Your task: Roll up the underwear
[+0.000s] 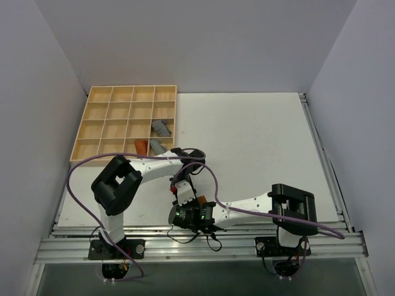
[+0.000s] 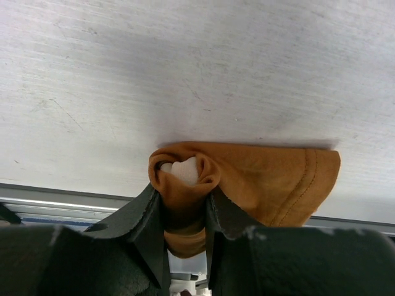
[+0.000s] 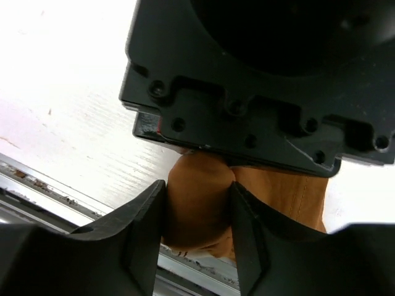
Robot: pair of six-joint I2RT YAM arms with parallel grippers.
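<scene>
The underwear [image 2: 259, 179] is pinched, bunched, by the left gripper [image 2: 184, 213], and the same cloth is clamped by the right gripper [image 3: 197, 216]. It is held at the near edge of the table [image 2: 185, 74].

From above, the underwear [image 1: 201, 200] is almost wholly hidden; one orange speck is probably it. Its near end disappears between the fingers of the left gripper [image 2: 183, 200].
</scene>
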